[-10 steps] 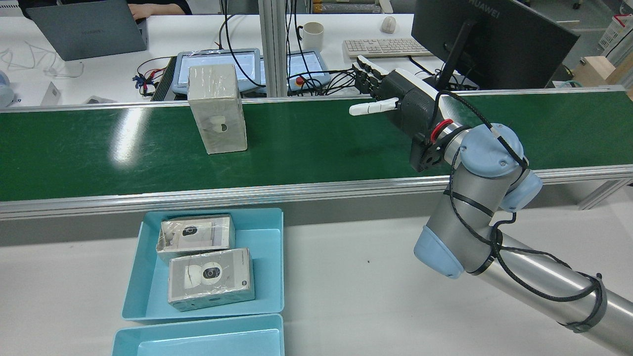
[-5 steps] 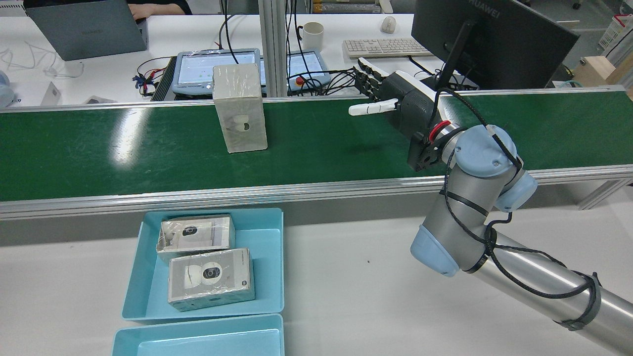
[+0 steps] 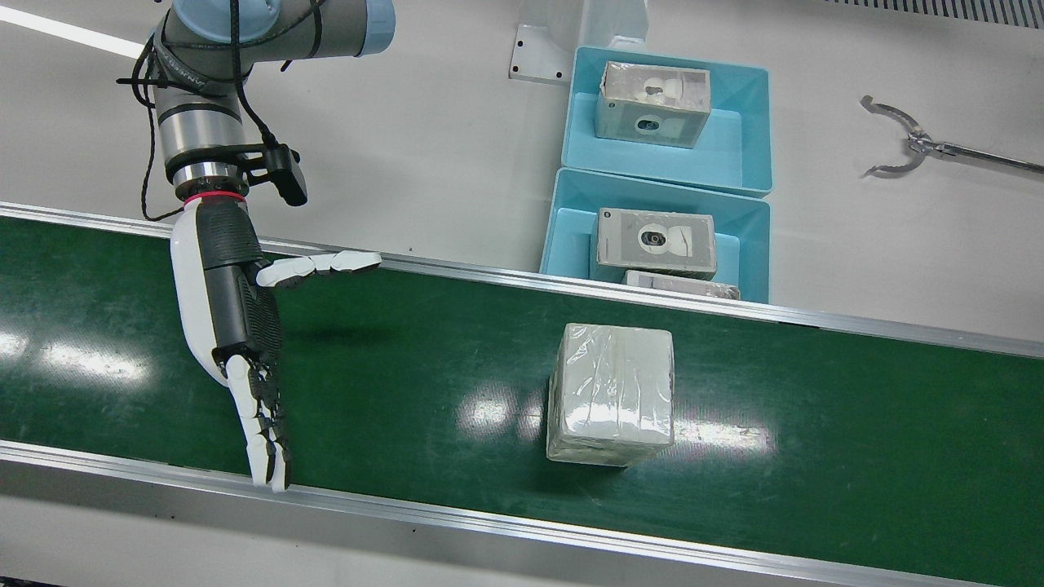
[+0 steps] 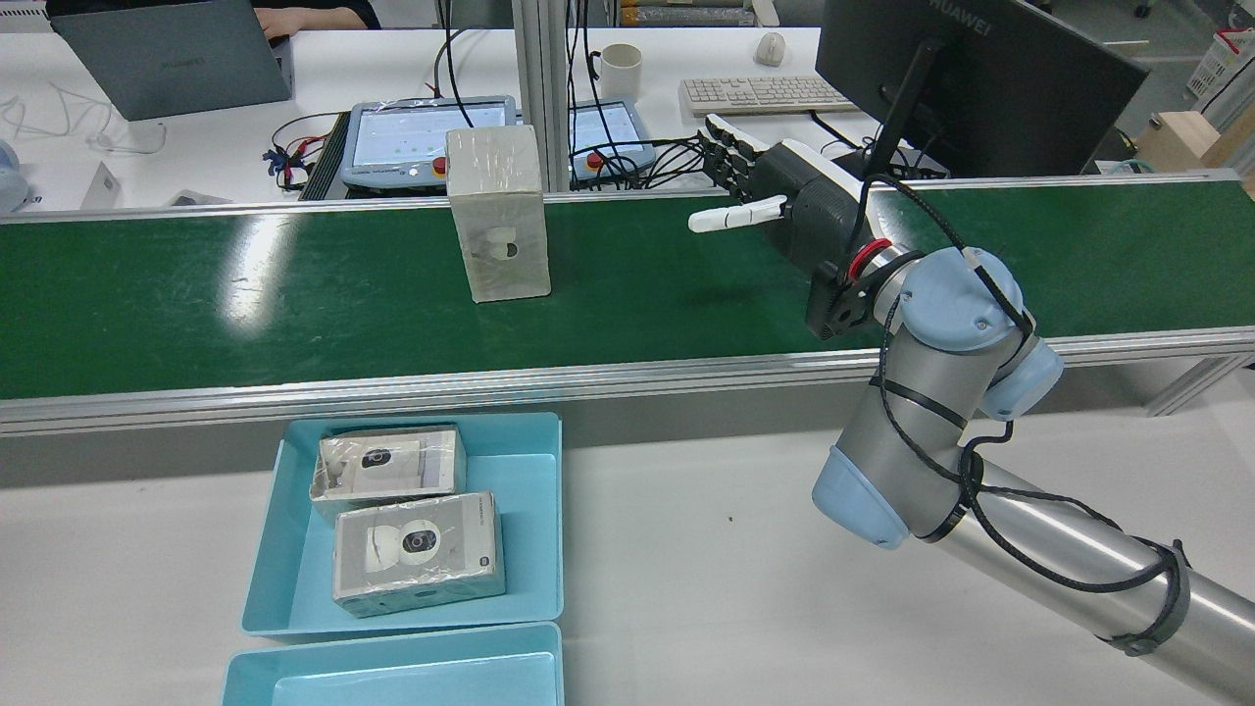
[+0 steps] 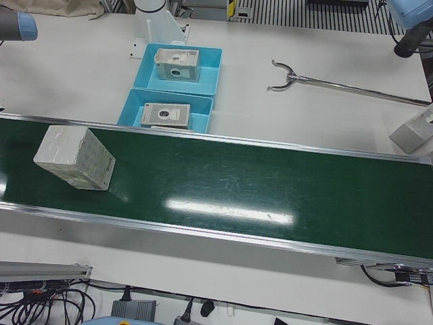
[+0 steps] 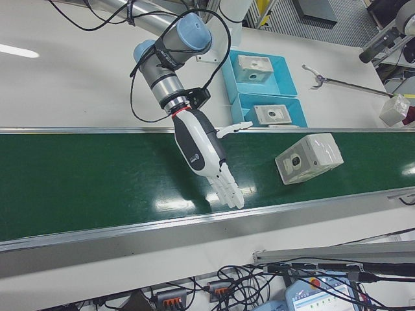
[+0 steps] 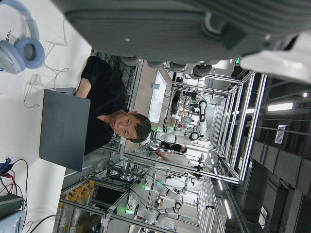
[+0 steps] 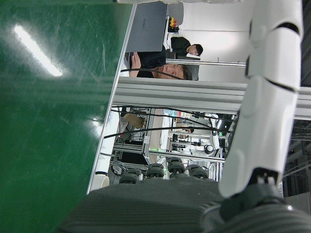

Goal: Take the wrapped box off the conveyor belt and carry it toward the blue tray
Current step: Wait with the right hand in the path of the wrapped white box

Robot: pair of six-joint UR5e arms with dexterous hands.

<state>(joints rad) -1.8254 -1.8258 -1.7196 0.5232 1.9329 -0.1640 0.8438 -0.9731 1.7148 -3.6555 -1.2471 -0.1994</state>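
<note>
A long green conveyor belt (image 3: pixel 408 367) runs across the station. On it stands the wrapped box (image 3: pixel 610 393), a pale carton under shiny clear film, upright on its end and nearer the belt's far edge from the robot. Nothing touches it.

The right hand (image 3: pixel 232 326) hovers over the belt, well apart from the box. Its fingers (image 3: pixel 265 436) are stretched out straight, side by side, reaching across the belt toward the operators' side, while the thumb (image 3: pixel 322 265) juts out sideways toward the box. The hand is spread and holds nothing.

Of the left hand, only its dark palm, fingertips and white thumb show at the top of its own camera's picture (image 7: pixel 170 29); I cannot tell how its fingers are set.

On the white table beside the belt, on the robot's side, sits the blue tray (image 4: pixel 534 529), already holding two wrapped boxes lying flat. A second blue tray (image 4: pixel 392 677) touches it on the robot's side.
</note>
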